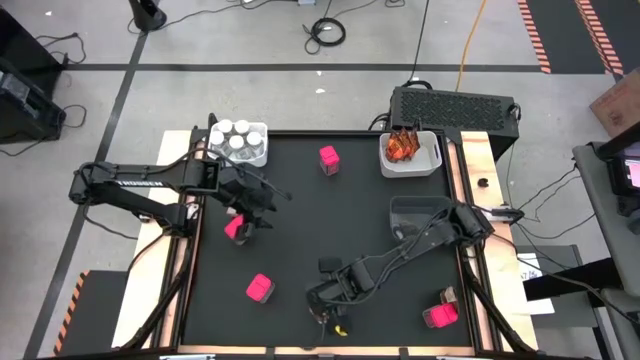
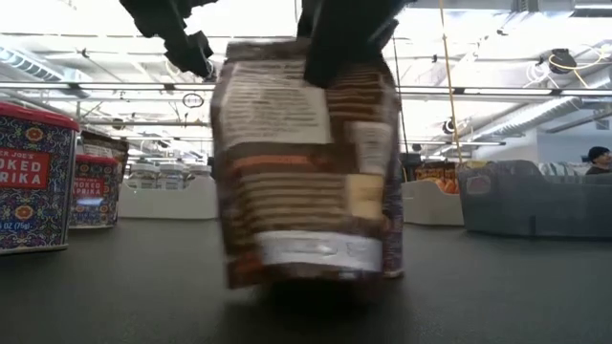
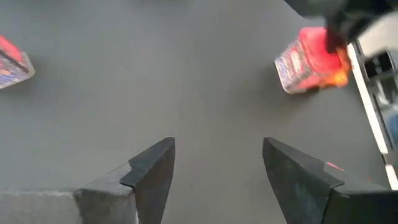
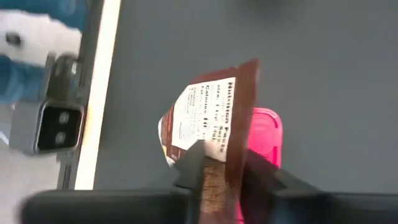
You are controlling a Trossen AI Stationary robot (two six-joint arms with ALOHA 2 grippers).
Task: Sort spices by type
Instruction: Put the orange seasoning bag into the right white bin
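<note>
A brown sachet with a white label is pinched at its edge by my right gripper, which is shut on it. The sachet hangs upright just above the mat near the front edge, with the right gripper above it. A pink box lies just beyond it. My left gripper hangs open at the left-middle of the mat, over a pink box. Nothing is between the left gripper's fingers. Other pink boxes lie scattered. White-capped jars fill a bin.
A white bin with the jars stands at the back left. A second white bin at the back right holds orange-brown sachets. A dark bin sits right of centre. Wooden rails edge the black mat.
</note>
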